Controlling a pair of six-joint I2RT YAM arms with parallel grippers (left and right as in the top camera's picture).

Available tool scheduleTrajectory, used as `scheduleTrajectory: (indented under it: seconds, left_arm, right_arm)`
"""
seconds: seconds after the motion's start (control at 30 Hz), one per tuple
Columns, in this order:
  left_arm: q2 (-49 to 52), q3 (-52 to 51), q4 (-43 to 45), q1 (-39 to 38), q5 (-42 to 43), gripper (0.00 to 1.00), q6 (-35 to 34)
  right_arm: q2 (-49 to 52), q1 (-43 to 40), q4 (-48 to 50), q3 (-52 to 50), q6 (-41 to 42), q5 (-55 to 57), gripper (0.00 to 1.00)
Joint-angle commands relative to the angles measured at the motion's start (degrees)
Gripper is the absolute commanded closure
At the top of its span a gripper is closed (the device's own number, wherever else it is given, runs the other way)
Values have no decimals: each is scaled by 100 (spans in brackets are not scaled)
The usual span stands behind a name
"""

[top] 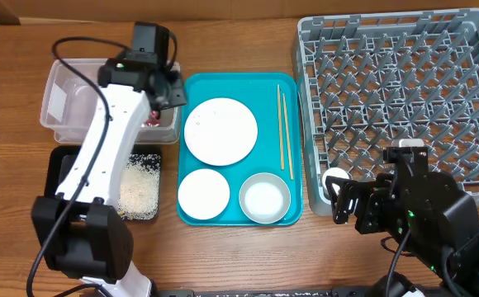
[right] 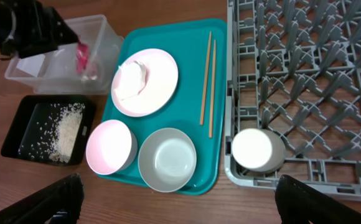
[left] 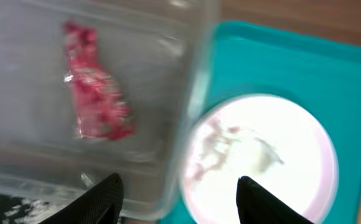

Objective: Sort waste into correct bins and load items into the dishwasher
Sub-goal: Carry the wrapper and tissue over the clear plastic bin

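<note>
The red wrapper [left: 96, 99] lies inside the clear tub [top: 66, 99]. My left gripper [left: 180, 199] is open and empty above the tub's right wall, beside the white plate [top: 220, 130]. A crumpled paper scrap [right: 134, 78] lies on the plate. Rice grains [top: 140, 186] lie in the black tray [right: 25, 124]. The pink bowl [top: 204, 194], whitish bowl [top: 265, 198] and chopsticks [top: 283, 132] are on the teal tray. The white cup [right: 255, 149] sits in the grey rack's [top: 405, 91] front left corner. My right gripper [right: 177, 205] is open and empty, above the cup.
The teal serving tray [top: 293, 210] lies between the black tray and the rack. The left arm [top: 107, 140] crosses over the tub and black tray. Bare wood table lies along the front edge.
</note>
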Motion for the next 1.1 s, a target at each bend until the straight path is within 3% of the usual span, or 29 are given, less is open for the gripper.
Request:
scheduleTrajectory:
  seconds: [0.0, 0.17, 0.23, 0.43, 0.5, 0.53, 0.57, 0.83, 0.93, 1.07]
  left_arm:
    - [133, -31, 42, -660, 275, 40, 649]
    - [758, -197, 90, -1281, -599, 40, 715]
    - [1143, -216, 55, -1381, -951, 43, 398]
    - [1917, -216, 52, -1375, -975, 47, -28]
    - [1937, -214, 26, -1375, -942, 71, -28]
    - [1884, -170, -63, -1377, -942, 90, -28]
    - [1840, -90, -181, -1375, -938, 96, -33]
    - [590, 1056, -898, -1176, -704, 96, -2]
    - [79, 1084, -669, -684, -708, 96, 15]
    - [177, 999, -776, 11, -706, 96, 9]
  right_arm:
    - [-11, -11, 31, 81, 28, -28, 0]
    - [-11, -11, 33, 81, 31, -31, 0]
    - [-11, -11, 33, 81, 31, -31, 0]
    - [-11, -11, 31, 81, 28, -31, 0]
    - [-11, -11, 31, 81, 28, -31, 0]
    - [-11, -11, 28, 81, 31, -31, 0]
    - [-11, -9, 28, 81, 28, -31, 0]
    - [-11, -11, 31, 81, 28, -28, 0]
    - [-11, -11, 33, 81, 31, -31, 0]
    - [-11, -11, 37, 81, 28, -31, 0]
